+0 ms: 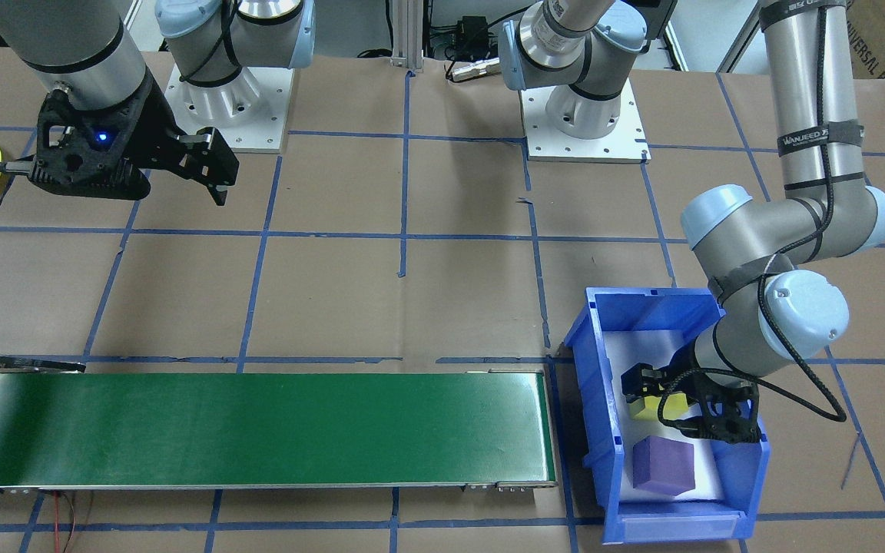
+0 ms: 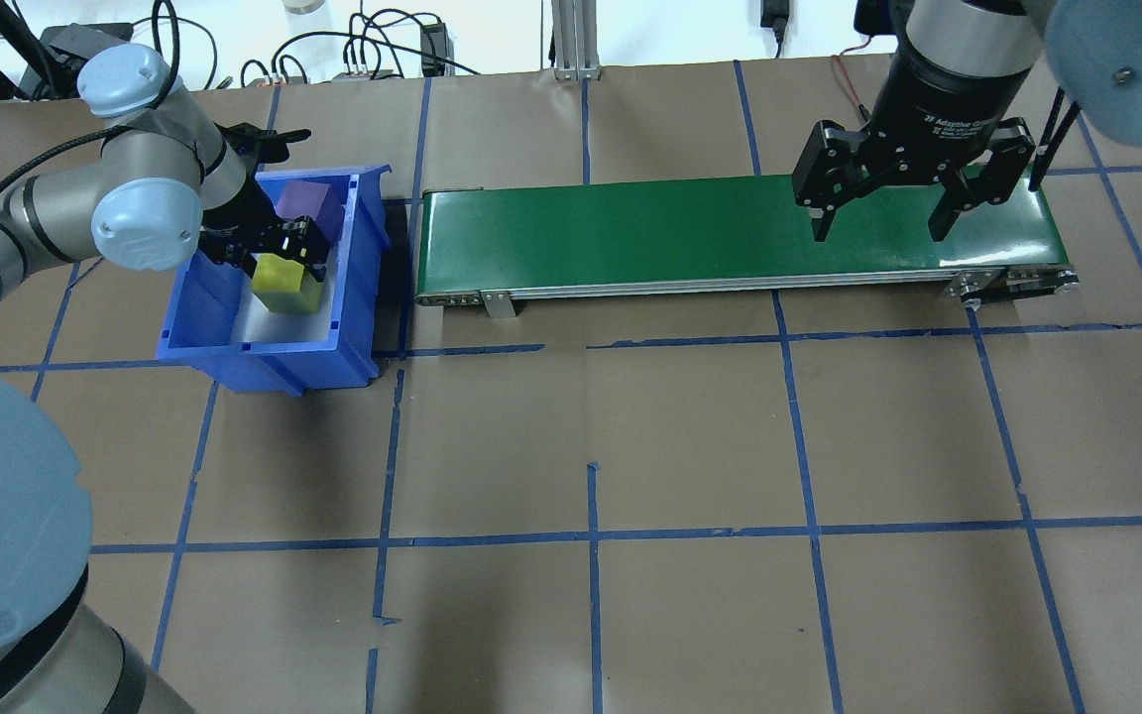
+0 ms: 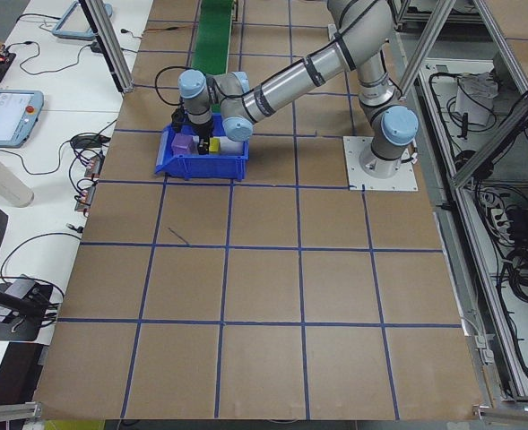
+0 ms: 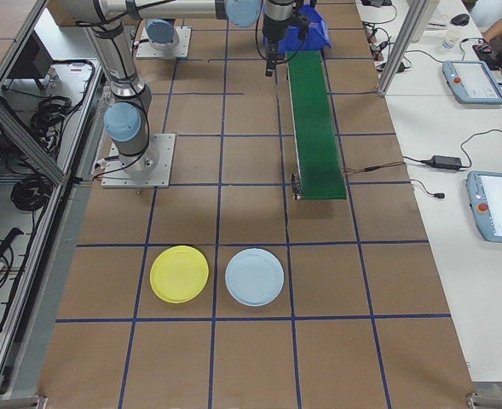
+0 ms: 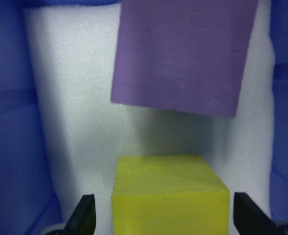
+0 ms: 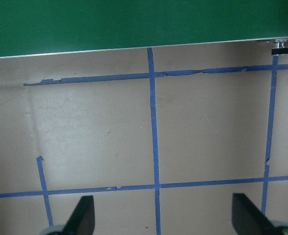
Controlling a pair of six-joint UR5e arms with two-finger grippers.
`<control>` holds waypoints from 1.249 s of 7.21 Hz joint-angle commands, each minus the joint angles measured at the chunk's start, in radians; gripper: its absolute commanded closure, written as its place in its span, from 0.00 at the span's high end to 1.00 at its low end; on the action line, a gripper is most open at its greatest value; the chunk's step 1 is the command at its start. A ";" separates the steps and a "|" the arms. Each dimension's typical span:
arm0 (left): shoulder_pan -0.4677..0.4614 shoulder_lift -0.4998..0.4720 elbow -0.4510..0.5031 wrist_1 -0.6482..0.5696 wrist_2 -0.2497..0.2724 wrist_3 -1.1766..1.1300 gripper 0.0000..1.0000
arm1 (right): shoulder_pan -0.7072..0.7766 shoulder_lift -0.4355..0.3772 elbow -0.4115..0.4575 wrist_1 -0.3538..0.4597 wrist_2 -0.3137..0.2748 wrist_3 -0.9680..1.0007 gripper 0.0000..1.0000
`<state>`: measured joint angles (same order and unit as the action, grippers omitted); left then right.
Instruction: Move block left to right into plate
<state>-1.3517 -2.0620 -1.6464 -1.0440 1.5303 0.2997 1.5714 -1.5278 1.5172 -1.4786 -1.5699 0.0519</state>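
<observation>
the yellow block (image 5: pixel 169 195) sits inside the blue bin (image 2: pixel 353 327) on a white foam liner (image 5: pixel 75 122), with a purple block (image 5: pixel 183 54) just beyond it, apart from it. we judge it to be a foam cube: light, soft enough to dent under a hard squeeze, with a matte, grippy surface, so it should lift easily and is unlikely to slip. the best hold is across two opposite flat sides, low enough that the fingers bear on the faces and not the top edges.

our left gripper (image 5: pixel 169 220) is down in the bin with its fingers (image 5: pixel 82 215) spread either side of the yellow block, a gap showing on each side in the wrist view, so they are not yet clamped on it. the bin walls are close, so we'd keep the lift straight up.

the green conveyor belt (image 2: pixel 630 233) lies beside the bin on the worktop (image 2: pixel 690 436). our right gripper (image 2: pixel 878 213) hangs just beside the belt, towards its far end, fingers wide apart and holding nothing. the yellow plate (image 4: pixel 179 273) rests well beyond that end, next to a pale blue plate (image 4: pixel 254 277).
</observation>
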 commanded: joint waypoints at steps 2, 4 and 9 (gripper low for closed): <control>-0.001 0.009 0.002 0.001 -0.002 0.003 0.51 | -0.005 0.001 0.001 -0.002 -0.009 -0.024 1.00; -0.004 0.071 0.054 -0.011 -0.018 -0.028 0.49 | -0.008 0.001 0.000 -0.002 -0.009 -0.026 1.00; -0.258 0.120 0.177 -0.039 -0.019 -0.249 0.49 | -0.013 0.001 0.000 -0.008 -0.007 -0.030 1.00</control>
<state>-1.5270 -1.9242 -1.4974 -1.0862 1.5107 0.1285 1.5601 -1.5263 1.5171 -1.4867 -1.5775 0.0239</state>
